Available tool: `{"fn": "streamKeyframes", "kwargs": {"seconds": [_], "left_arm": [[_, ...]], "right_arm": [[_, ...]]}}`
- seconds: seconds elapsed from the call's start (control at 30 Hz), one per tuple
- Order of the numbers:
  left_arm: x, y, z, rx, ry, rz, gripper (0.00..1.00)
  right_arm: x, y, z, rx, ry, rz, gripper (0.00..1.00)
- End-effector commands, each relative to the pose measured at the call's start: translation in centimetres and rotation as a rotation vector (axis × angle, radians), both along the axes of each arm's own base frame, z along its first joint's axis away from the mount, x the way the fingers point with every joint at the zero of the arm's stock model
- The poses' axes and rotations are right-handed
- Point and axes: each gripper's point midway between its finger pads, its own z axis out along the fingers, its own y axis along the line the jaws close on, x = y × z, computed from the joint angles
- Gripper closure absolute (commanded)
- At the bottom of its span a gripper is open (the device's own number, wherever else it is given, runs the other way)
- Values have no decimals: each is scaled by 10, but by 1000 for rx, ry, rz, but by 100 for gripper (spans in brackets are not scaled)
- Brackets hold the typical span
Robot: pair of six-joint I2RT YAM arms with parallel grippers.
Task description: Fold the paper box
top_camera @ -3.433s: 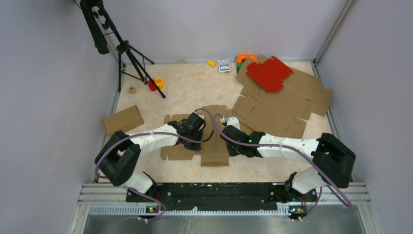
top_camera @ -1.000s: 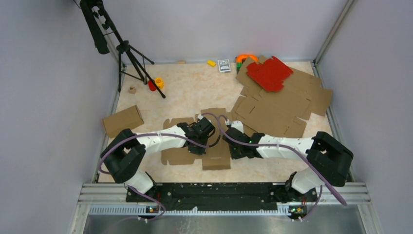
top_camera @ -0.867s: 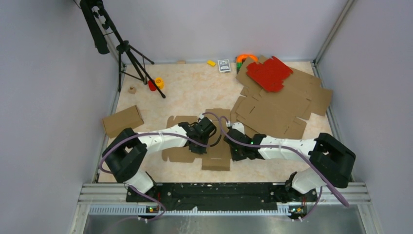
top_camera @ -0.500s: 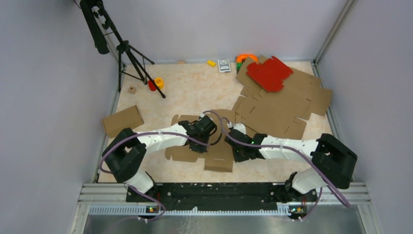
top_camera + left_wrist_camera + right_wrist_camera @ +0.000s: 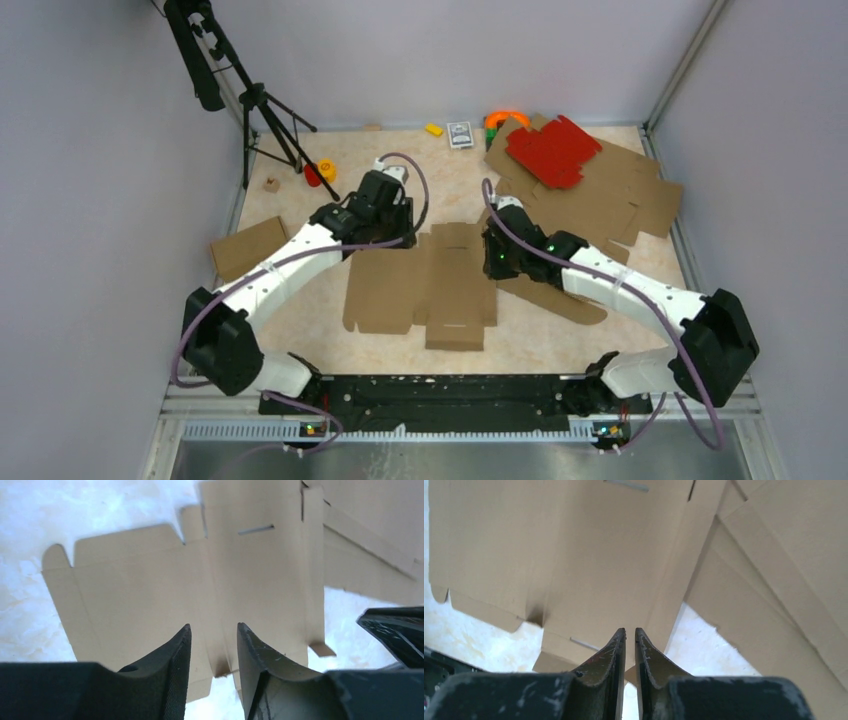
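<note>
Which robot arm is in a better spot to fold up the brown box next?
Probably left. The left gripper hangs open, aimed at the wide left panel of the paper box, ready to pinch an edge. The right gripper is barely parted.

Overhead camera looks down; close wrist cameras share the paper box (image 5: 440,285).

Bright, even light — soft shadows, wrist views pale and slightly hazy

A: What moved?
B: Your left gripper (image 5: 212,627) and right gripper (image 5: 630,630) have pulled back to the box's (image 5: 455,285) far edge, one on each side. The jaws have parted, the left wider.
A: The box?
B: Released, lying flat.
</note>
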Motion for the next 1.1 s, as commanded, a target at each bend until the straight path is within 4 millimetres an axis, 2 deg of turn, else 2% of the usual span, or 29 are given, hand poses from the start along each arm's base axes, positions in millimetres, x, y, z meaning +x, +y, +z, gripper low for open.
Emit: {"fn": "streamKeyframes", "kwargs": {"seconds": [0.0, 0.03, 0.1, 0.13, 0.2, 0.33, 0.37, 0.4, 0.43, 0.5, 0.67, 0.9, 1.07], "left_arm": [[33, 5, 1, -57, -16, 4, 57], [40, 5, 1, -66, -20, 9, 55], [54, 2, 0, -74, -14, 12, 52], [62, 2, 0, -74, -13, 14, 49], [75, -1, -2, -74, -12, 3, 43], [101, -4, -8, -86, -10, 3, 39], [109, -4, -7, -94, -9, 4, 40], [113, -3, -14, -94, 12, 8, 42], [120, -4, -16, -99, 20, 8, 45], [129, -6, -25, -109, 43, -1, 56], [143, -10, -59, -114, 131, -17, 100], [153, -16, -90, -124, 186, -38, 100], [151, -20, -104, -136, 228, -60, 100]], "right_arm": [[27, -8, 20, 73, -37, -6, 87], [34, -10, 23, 104, -35, -15, 86], [49, -14, 28, 149, -43, -40, 64], [56, -15, 31, 167, -45, -46, 57], [68, -15, 30, 174, -40, -52, 53], [70, 7, 14, 235, 21, 17, 69], [69, 17, 11, 277, 35, 49, 77], [68, 22, 5, 295, 54, 56, 86], [66, 30, 1, 327, 74, 79, 100], [62, 44, -5, 357, 105, 124, 100], [58, 65, -26, 330, 136, 152, 100], [44, 81, -66, 344, 237, 188, 100], [37, 78, -90, 316, 283, 175, 100]]}}
